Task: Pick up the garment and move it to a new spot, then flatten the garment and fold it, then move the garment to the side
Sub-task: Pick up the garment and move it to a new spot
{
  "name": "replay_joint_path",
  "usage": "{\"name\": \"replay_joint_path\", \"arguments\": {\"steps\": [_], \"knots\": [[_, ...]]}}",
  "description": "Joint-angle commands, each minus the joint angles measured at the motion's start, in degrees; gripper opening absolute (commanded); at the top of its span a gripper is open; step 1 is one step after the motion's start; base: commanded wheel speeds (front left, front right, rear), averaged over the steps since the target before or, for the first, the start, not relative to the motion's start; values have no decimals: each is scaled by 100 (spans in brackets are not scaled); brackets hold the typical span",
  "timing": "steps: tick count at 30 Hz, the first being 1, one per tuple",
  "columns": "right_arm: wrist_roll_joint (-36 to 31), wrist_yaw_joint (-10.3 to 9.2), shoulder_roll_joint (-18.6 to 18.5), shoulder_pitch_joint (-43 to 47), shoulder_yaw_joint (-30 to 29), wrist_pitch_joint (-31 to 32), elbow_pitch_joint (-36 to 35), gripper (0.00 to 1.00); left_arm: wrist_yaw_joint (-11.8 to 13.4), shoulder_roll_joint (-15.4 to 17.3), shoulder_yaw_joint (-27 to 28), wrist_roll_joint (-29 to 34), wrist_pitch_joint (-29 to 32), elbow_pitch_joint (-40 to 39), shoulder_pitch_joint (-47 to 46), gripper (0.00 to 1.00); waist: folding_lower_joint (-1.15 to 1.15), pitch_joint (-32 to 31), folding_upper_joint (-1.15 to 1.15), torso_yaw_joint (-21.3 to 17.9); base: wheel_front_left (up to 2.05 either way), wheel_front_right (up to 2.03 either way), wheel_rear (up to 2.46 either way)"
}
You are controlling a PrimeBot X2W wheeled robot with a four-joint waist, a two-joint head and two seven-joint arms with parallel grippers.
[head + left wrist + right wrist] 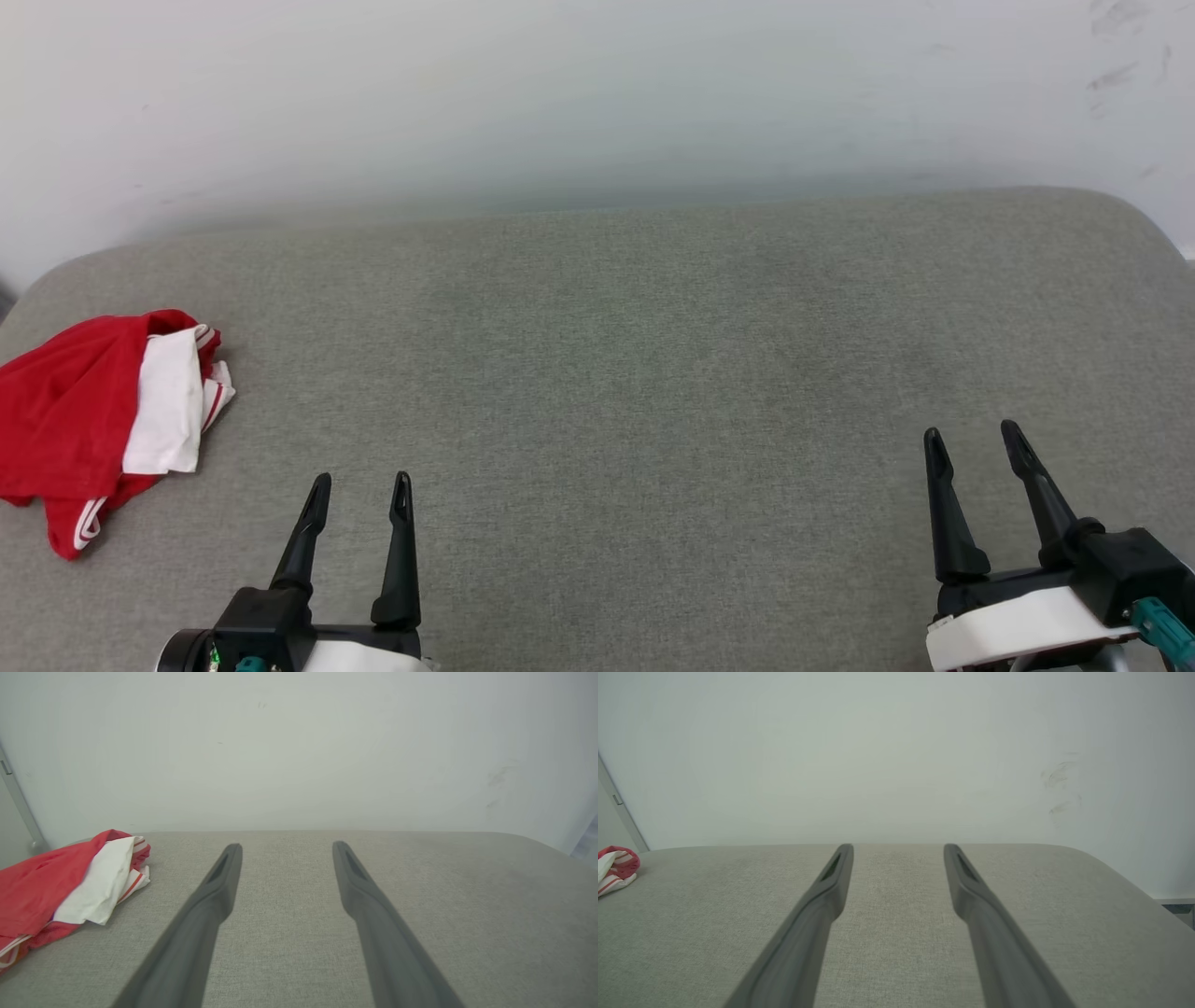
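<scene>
Garment [65, 420] lies in a crumpled heap on the grey cushion [607, 373], well to the left of the left claw [361, 480] and a little farther forward than its fingertips. It does not touch the claw; a strip of bare cushion is between them. The heap is mostly red. A white sleeve is folded over its right side, which is the side nearest to the claw. Red-and-white striped trim shows at the edge of the sleeve and at the lowest corner of the heap.

The left claw is open, its two dark fingers spread with a clear gap, and it holds nothing. The fingers point forward, toward the pale wall [560, 93]. In the left wrist view the garment [42, 891] is to the left of the left finger [210, 905], near it but apart, and the white sleeve is the closest part.

The right claw [972, 431] is open about as wide and is also empty. It is at the opposite side of the cushion, so the garment is far to its left, with the left claw between them. In the right wrist view a small red and white piece of the garment [616, 865] shows at the left border, well apart from the fingers. Bare cushion lies under both claws; the fingers are well above it and do not touch it.
</scene>
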Motion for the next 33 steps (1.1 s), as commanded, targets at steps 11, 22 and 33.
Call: {"name": "replay_joint_path", "arguments": {"steps": [11, 22, 33], "knots": [[54, -2, -6, 141, 221, -17, -62, 100, -26, -7, 113, -5, -16, 18, 14, 100, 0, -48, 0, 577, 0, 0, 0], [100, -2, -6, 260, 425, -17, -19, 100, -77, -7, 259, 87, -16, -27, 193, 100, 0, -207, 0, 1351, 0, 0, 0], [133, -2, -5, 381, 664, -17, -31, 100, -156, -7, 357, 119, -16, -97, 390, 100, 0, -420, 0, 2021, 0, 0, 0]]}}
